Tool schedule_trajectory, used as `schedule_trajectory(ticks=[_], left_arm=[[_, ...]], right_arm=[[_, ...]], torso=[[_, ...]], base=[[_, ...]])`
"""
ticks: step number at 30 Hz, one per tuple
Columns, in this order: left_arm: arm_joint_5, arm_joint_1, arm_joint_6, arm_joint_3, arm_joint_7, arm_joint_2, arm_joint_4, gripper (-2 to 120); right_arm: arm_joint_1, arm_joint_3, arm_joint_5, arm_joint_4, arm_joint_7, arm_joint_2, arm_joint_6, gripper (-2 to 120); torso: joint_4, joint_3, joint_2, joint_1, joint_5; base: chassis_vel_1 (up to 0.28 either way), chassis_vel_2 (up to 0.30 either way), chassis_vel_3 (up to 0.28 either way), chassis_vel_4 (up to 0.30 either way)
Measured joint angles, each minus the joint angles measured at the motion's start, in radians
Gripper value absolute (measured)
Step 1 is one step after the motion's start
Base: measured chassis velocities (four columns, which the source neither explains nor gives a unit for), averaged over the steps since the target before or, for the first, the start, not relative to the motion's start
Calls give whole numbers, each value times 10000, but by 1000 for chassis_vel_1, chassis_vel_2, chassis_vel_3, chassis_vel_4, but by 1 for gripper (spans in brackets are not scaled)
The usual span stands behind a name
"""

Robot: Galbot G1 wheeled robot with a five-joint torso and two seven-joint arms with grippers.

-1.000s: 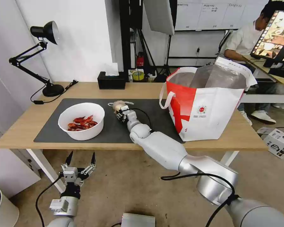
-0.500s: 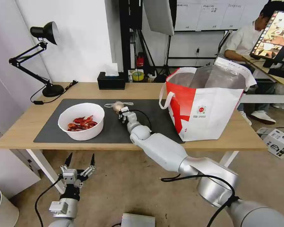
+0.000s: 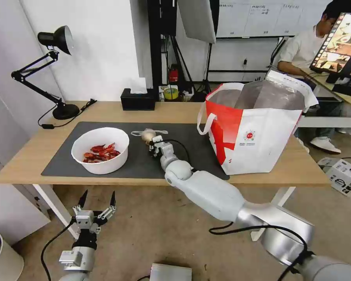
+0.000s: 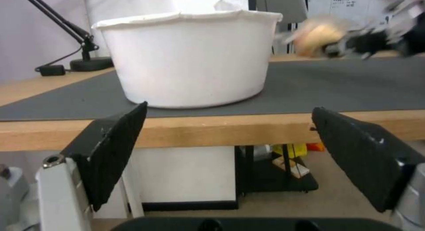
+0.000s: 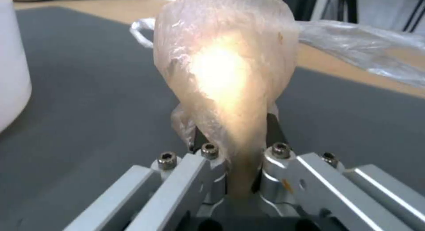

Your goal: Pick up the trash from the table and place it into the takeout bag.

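Observation:
My right gripper (image 3: 153, 141) is shut on the beige bun in its clear bag (image 3: 147, 134), over the middle of the dark grey mat (image 3: 132, 166). The right wrist view shows the bun (image 5: 225, 75) pinched upright in the right gripper (image 5: 233, 141), with loose plastic trailing behind. The white bowl of red crayfish shells (image 3: 103, 166) stands on the mat to the left, and also shows in the left wrist view as the bowl (image 4: 190, 58). The takeout bag (image 3: 257, 136) stands open on the right end of the table (image 3: 105, 111). My left gripper (image 3: 97, 200) hangs open below the table's front edge (image 4: 239, 141).
A black desk lamp (image 3: 54, 70) stands at the table's far left corner, its cable trailing on the wood. A black tissue box (image 3: 137, 100) sits at the back edge. A white bin (image 3: 2, 257) stands on the floor at left.
My right arm has shifted a little right and toward me, carrying the bun with it. The left gripper has sunk slightly and stayed open.

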Motion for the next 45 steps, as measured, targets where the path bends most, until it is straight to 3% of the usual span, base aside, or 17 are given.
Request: schedule_trajectory(ticks=[7, 9, 15, 18, 20, 24, 29, 40, 45], left_arm=[[0, -55, -1, -3, 3, 3, 20, 100], [2, -66, 0, 10, 4, -11, 40, 100], [30, -39, 19, 14, 6, -19, 34, 100], [50, 17, 31, -58, 8, -13, -23, 100], [75, 67, 35, -99, 8, -30, -52, 100], [146, 84, 36, -91, 8, -107, -79, 100], [221, 94, 37, -55, 8, -194, -83, 100], [308, 134, 20, 51, 7, -230, -54, 100], [338, 146, 4, 140, 7, -222, -49, 100]], right_arm=[[-377, 262, 2, 1832, 599, -885, -383, 6], [-659, 534, 2, 3165, 1058, -1292, -700, 6], [-1063, 1104, -142, 4795, 1645, -1618, -1151, 6], [-1265, 1661, -374, 5808, 2130, -1655, -1504, 6], [-1325, 2571, -602, 6821, 2664, -1632, -1925, 6], [-1187, 3430, -721, 7735, 3331, -1663, -2404, 6], [-1320, 4578, -1345, 8206, 4277, -1810, -3346, 6], [-1772, 6790, -1620, 7673, 4788, -2161, -3931, 6], [-2113, 7246, -1568, 7471, 4845, -2339, -4091, 6]], torso=[[-2, -1, 0, 0, -1], [-1, -2, 1, 0, -1], [-1, -3, 0, 0, -1], [0, -4, 1, 0, 0], [0, -4, 1, -1, -1], [-1, -4, 1, -1, -1], [-1, -4, 2, 0, 0], [-1, -3, 2, 0, 0], [-3, -4, 2, 0, 1]], base=[[0, 0, 0, 0], [0, 0, 0, 0], [0, 0, 0, 0], [0, 0, 0, 0], [0, 0, 0, 0], [0, 0, 0, 0], [0, 0, 0, 0], [0, 0, 0, 0], [0, 0, 0, 0]])
